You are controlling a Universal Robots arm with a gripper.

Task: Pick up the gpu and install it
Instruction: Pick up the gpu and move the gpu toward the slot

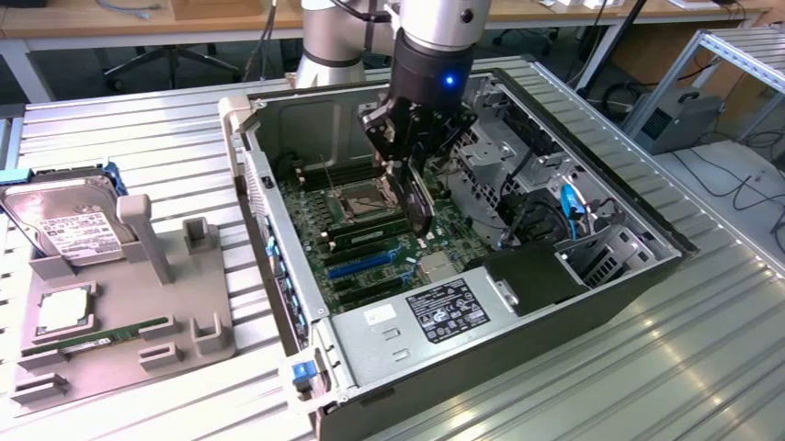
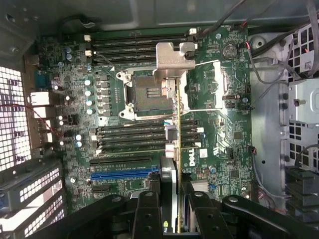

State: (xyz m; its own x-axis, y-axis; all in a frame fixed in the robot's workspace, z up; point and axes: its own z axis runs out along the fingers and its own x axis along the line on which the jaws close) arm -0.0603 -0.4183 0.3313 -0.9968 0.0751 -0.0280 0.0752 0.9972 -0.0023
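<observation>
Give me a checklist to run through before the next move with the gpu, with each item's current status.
1. gpu gripped between the fingers: ok.
2. gpu held upright above the motherboard: ok.
3. gpu lined up with the blue slot: not ok, it runs crosswise.
4. gpu seated in a slot: not ok.
5. Blue cable apart from the gpu: ok.
6. Blue slot's latch open: cannot tell.

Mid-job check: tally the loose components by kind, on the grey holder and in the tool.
Silver boxy hard drive, white label: 1
Long narrow green memory stick: 1
Square silver chip: 1
Thin green-and-black gpu card, gripped in the tool: 1
Total: 4
</observation>
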